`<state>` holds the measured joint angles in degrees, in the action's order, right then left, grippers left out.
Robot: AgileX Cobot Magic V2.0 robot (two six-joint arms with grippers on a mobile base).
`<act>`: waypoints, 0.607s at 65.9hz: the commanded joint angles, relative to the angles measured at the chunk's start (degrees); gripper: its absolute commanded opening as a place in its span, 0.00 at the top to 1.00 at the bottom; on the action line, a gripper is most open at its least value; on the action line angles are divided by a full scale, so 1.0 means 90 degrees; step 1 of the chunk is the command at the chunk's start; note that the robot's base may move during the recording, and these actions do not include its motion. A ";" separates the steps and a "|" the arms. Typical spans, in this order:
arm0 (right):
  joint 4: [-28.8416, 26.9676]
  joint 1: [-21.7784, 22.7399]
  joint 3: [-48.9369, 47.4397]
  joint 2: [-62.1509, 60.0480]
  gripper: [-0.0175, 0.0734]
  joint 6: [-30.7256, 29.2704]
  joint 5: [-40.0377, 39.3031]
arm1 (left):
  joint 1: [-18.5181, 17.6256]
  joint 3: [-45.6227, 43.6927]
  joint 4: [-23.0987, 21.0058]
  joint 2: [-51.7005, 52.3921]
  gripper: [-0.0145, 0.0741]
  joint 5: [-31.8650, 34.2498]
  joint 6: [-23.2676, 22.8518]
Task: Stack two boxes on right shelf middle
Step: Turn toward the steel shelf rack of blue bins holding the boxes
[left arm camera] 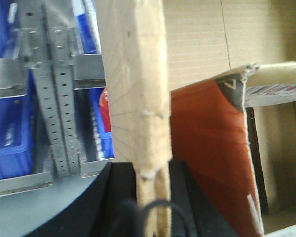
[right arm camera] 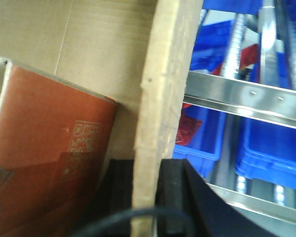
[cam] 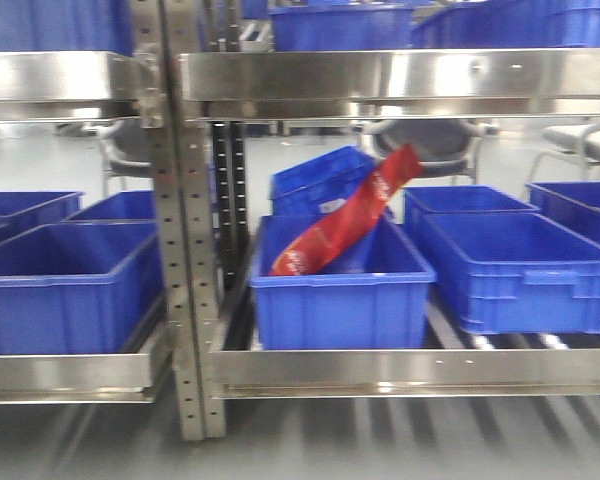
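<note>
The left claw [left arm camera: 150,197] and right claw [right arm camera: 148,195] each clench an upright wall of the open cardboard box [left arm camera: 138,89], seemingly to carry it level between them. A red carton [left arm camera: 207,158] sits inside, and the steel shelf [cam: 400,80] lies beyond both claws.

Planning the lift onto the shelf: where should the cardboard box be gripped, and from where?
By its thin side walls, one arm each, coming edge-on at the open rim. The cardboard box shows a narrow wall edge that fits between pads: the left gripper pinches one wall, the right gripper the opposite. The red carton inside likely limits deeper reach.
</note>
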<state>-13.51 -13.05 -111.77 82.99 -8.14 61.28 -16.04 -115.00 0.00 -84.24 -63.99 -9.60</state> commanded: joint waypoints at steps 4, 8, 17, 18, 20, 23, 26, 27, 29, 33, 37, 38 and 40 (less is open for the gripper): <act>0.0157 0.0037 -0.0080 -0.0093 0.98 -0.0062 -0.0331 | 0.0044 -0.0066 0.0077 0.0106 0.96 0.0279 0.0019; 0.0157 0.0037 -0.0080 -0.0093 0.98 -0.0062 -0.0331 | 0.0044 -0.0066 0.0077 0.0106 0.96 0.0279 0.0019; 0.0157 0.0037 -0.0080 -0.0093 0.98 -0.0062 -0.0331 | 0.0044 -0.0066 0.0077 0.0106 0.96 0.0279 0.0019; 0.0157 0.0037 -0.0080 -0.0093 0.98 -0.0062 -0.0331 | 0.0044 -0.0066 0.0077 0.0106 0.96 0.0279 0.0019; 0.0157 0.0037 -0.0080 -0.0093 0.98 -0.0062 -0.0331 | 0.0044 -0.0066 0.0077 0.0106 0.96 0.0279 0.0019; 0.0157 0.0037 -0.0080 -0.0093 0.98 -0.0062 -0.0331 | 0.0044 -0.0066 0.0077 0.0106 0.96 0.0279 0.0019; 0.0157 0.0037 -0.0080 -0.0093 0.98 -0.0062 -0.0331 | 0.0044 -0.0066 0.0077 0.0106 0.96 0.0279 0.0019; 0.0157 0.0037 -0.0080 -0.0093 0.98 -0.0062 -0.0331 | 0.0044 -0.0066 0.0077 0.0106 0.96 0.0279 0.0019; 0.0157 0.0037 -0.0080 -0.0093 0.98 -0.0062 -0.0331 | 0.0044 -0.0066 0.0077 0.0106 0.96 0.0279 0.0019; 0.0157 0.0037 -0.0080 -0.0093 0.98 -0.0062 -0.0331 | 0.0044 -0.0066 0.0077 0.0106 0.96 0.0279 0.0019; 0.0157 0.0037 -0.0080 -0.0093 0.98 -0.0062 -0.0331 | 0.0044 -0.0066 0.0077 0.0106 0.96 0.0279 0.0019; 0.0157 0.0037 -0.0080 -0.0093 0.98 -0.0062 -0.0331 | 0.0044 -0.0066 0.0077 0.0106 0.96 0.0279 0.0019; 0.0157 0.0037 -0.0080 -0.0093 0.98 -0.0062 -0.0331 | 0.0044 -0.0066 0.0077 0.0106 0.96 0.0279 0.0019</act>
<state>-13.51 -13.05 -111.77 82.99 -8.15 61.28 -16.04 -115.00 0.00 -84.24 -63.99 -9.60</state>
